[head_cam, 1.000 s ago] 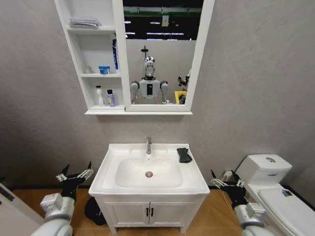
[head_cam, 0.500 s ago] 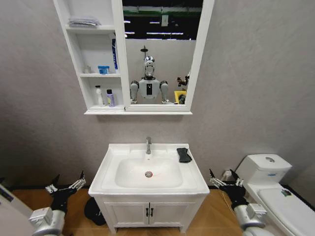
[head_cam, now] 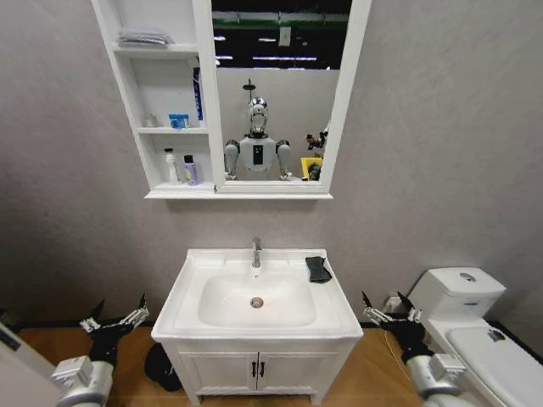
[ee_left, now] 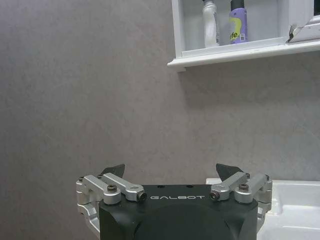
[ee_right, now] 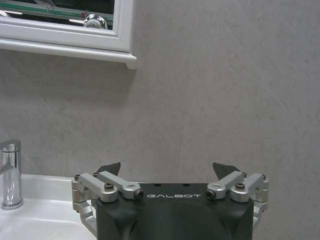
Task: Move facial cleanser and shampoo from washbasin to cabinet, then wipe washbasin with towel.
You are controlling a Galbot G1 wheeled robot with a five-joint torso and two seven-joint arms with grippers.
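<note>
Towel (head_cam: 317, 268), a small dark grey-black folded cloth with its long axis running front to back, lies on the white ceramic washbasin (head_cam: 195, 292) rim's back right corner, at ten o'clock from the nearer, spread-fingered, empty right gripper (head_cam: 389, 315); the left gripper (head_cam: 113, 320) hangs likewise spread beside the basin's far side.

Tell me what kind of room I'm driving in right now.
Looks like a bathroom, possibly a mock-up: a washbasin with faucet, a mirror-and-shelf cabinet on the wall, and a toilet on the robot's right.
</note>
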